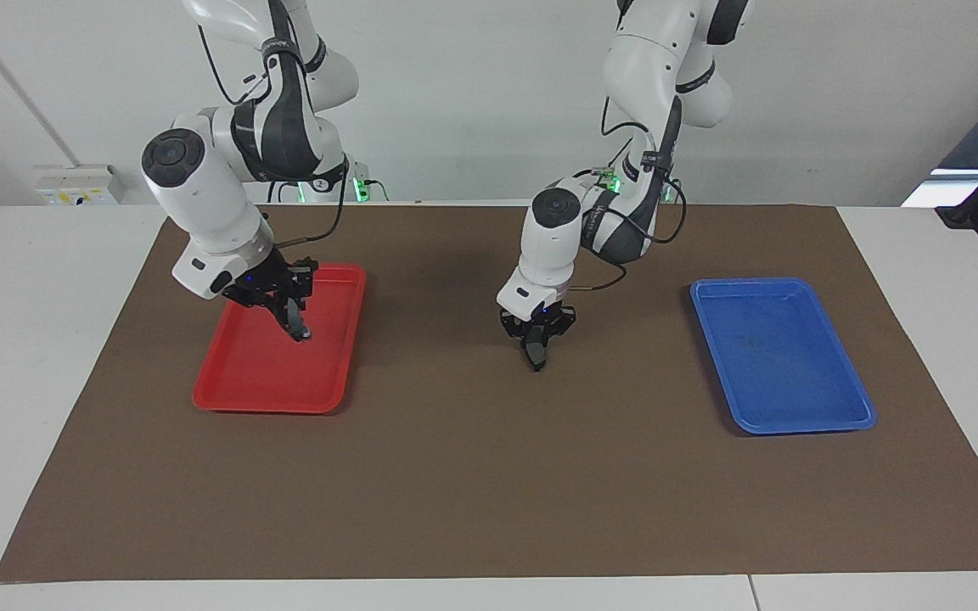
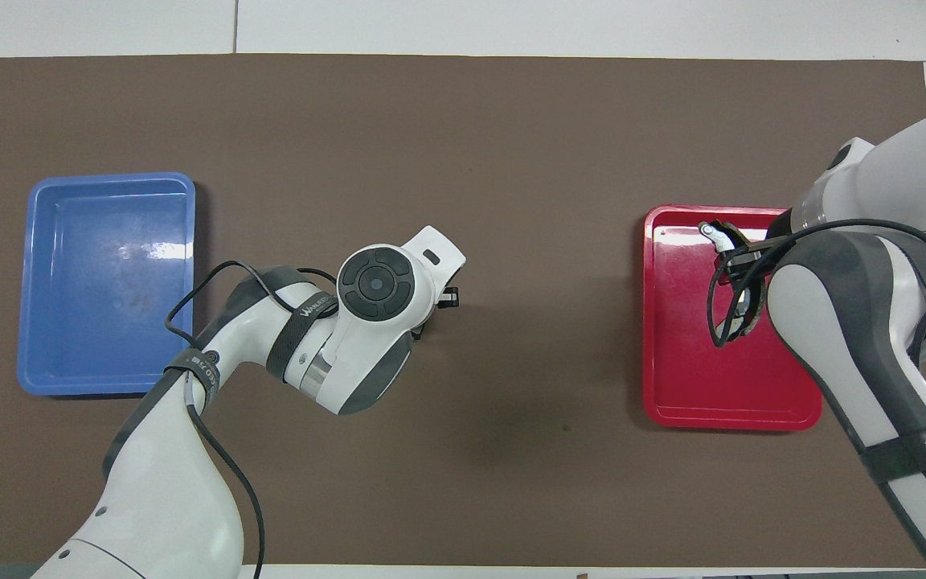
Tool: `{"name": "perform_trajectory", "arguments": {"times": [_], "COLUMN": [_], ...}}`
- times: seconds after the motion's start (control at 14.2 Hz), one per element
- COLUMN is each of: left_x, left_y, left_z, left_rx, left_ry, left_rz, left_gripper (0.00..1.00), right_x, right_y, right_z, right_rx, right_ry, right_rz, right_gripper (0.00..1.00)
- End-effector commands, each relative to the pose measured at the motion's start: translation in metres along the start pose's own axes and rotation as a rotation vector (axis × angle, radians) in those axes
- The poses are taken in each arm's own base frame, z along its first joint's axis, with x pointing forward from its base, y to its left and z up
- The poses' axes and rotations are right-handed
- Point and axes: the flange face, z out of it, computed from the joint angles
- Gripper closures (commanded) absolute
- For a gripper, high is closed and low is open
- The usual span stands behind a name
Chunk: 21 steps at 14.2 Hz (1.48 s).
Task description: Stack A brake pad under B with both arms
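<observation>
Dark grey pad, A brake pad [image 1: 537,360]: it shows only as a small dark sliver hanging edge-down from the left gripper's tips, low over the middle of the brown mat [image 1: 489,501]. From above the wrist covers it.
Left gripper [image 1: 536,344]: points straight down over the mat's centre, between the two trays. Its jaws stand narrow and appear to pinch A brake pad. Whether the pad's lower edge touches the mat I cannot tell.
B [image 1: 303,332]: a dark curved piece with a pale bit at its end, held in the air over the red tray [image 1: 345,399], toward the tray's end farther from the robots.
Right gripper [image 1: 292,316]: points about straight down over the red tray, jaws closed narrow around B.
Blue tray [image 1: 795,424]: lies toward the left arm's end of the mat, with nothing in it; the red tray holds nothing on its floor either.
Step in hand: by my reading both pads are picked up and neither is yet laid down, so the stack is not yet begun.
Next move: A brake pad should go down first, turned flat and released at the mat's centre, with the left gripper cleared away. Then B needs carrying over and lowering flat on top, curve lined up so it does not slide off.
</observation>
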Motion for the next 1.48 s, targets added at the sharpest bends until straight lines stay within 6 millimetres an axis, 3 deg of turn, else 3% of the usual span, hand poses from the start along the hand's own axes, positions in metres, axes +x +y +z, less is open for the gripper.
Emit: {"name": "perform_trajectory", "arguments": {"times": [0.0, 0.07, 0.14, 0.28, 0.42, 0.49, 0.63, 0.77, 0.91, 1.19, 1.41], "left_x": [-0.005, -0.004, -0.002, 0.004, 0.017, 0.027, 0.049, 0.061, 0.072, 0.077, 0.077], "left_y": [0.001, 0.001, 0.001, -0.004, -0.023, -0.04, -0.085, -0.133, -0.193, -0.282, -0.352], "left_z": [0.001, 0.001, 0.0, -0.008, -0.024, -0.037, -0.064, -0.088, -0.114, -0.151, -0.196], "left_rx": [-0.001, -0.002, -0.001, -0.009, -0.016, -0.023, -0.025, -0.002, 0.014, 0.035, 0.041], "left_ry": [0.018, 0.021, 0.021, 0.033, 0.051, 0.066, 0.088, 0.066, 0.055, 0.03, -0.009], "left_rz": [0.004, 0.006, 0.009, -0.001, -0.036, -0.065, -0.097, -0.102, -0.108, -0.037, -0.09], "left_gripper": [0.34, 0.1, 0.0, 0.0, 0.0, 0.0, 0.0, 0.0, 0.0, 0.0, 0.0], "right_x": [-0.001, -0.001, -0.001, -0.001, 0.0, 0.0, 0.002, 0.008, 0.021, 0.039, 0.048], "right_y": [-0.002, -0.002, -0.001, -0.001, -0.003, -0.006, -0.035, -0.076, -0.13, -0.226, -0.309], "right_z": [-0.008, -0.008, -0.008, -0.008, -0.008, -0.008, -0.006, -0.008, -0.01, -0.015, 0.01], "right_rx": [0.022, 0.022, 0.022, 0.022, 0.021, 0.02, 0.017, 0.015, 0.01, 0.032, 0.035], "right_ry": [0.009, 0.008, 0.008, 0.008, 0.014, 0.016, 0.015, 0.045, 0.057, 0.09, 0.09], "right_rz": [0.006, 0.006, 0.007, 0.007, 0.004, 0.008, 0.033, 0.051, 0.084, 0.083, 0.06], "right_gripper": [0.98, 0.98, 0.98, 0.98, 0.98, 0.98, 0.99, 1.0, 1.0, 1.0, 1.0]}}
